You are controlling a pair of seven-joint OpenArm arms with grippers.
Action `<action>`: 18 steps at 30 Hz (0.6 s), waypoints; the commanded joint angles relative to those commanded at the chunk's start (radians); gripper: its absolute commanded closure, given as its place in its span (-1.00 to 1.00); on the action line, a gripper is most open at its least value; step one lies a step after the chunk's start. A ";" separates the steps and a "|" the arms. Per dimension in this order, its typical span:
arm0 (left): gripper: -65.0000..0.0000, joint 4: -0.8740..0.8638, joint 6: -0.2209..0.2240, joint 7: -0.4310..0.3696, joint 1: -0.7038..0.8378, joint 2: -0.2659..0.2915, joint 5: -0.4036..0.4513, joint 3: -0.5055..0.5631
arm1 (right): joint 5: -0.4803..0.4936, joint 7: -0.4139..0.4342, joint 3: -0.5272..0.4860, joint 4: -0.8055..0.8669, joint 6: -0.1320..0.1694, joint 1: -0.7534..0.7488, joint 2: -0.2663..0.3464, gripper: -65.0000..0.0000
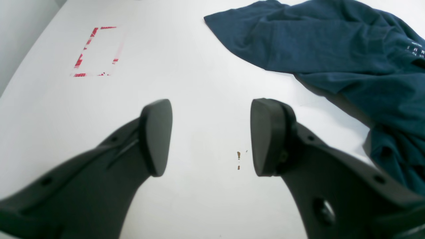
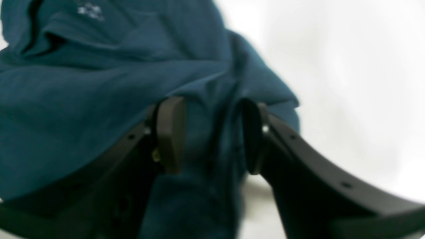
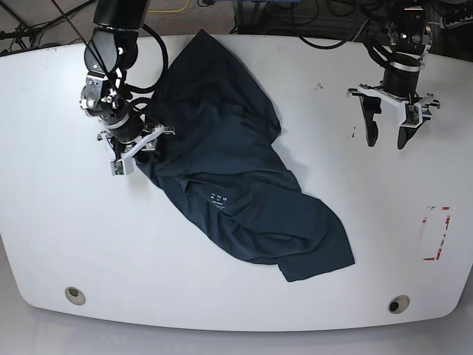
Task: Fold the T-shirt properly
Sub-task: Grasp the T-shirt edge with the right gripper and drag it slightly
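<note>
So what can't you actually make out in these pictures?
- The small white label print on the crumpled dark navy-blue cotton T-shirt: too small in the base view, blurred in the right wrist view, cut by the edge in the left wrist view.
- Whether the right gripper pinches the cloth: blurred; folds fill the gap.
- The sleeves: buried in the shirt's folds.
- The open left gripper hangs over bare white table; the brown specks there are too small to identify.
</note>
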 joint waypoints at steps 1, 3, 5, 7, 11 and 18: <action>-0.07 0.001 0.000 -0.002 -0.002 0.000 0.001 0.000 | 0.001 -0.001 0.000 -0.002 0.001 -0.002 0.000 0.63; -0.07 0.003 0.002 -0.003 -0.007 -0.002 0.002 0.003 | 0.003 -0.002 0.004 -0.007 0.000 -0.005 0.001 0.95; -0.07 0.005 0.003 0.001 -0.009 -0.004 0.000 0.003 | 0.007 -0.006 0.006 -0.010 0.002 -0.007 0.003 1.00; -0.07 0.008 0.002 0.001 -0.011 -0.004 0.001 0.003 | 0.009 -0.008 0.006 -0.006 0.002 -0.011 0.005 1.00; -0.07 0.006 0.004 -0.007 -0.009 -0.002 0.001 0.001 | 0.005 -0.006 0.020 0.070 0.012 -0.037 0.036 1.00; -0.08 0.000 0.004 -0.007 -0.007 -0.005 0.001 0.002 | 0.002 -0.009 0.033 0.193 0.016 -0.074 0.066 1.00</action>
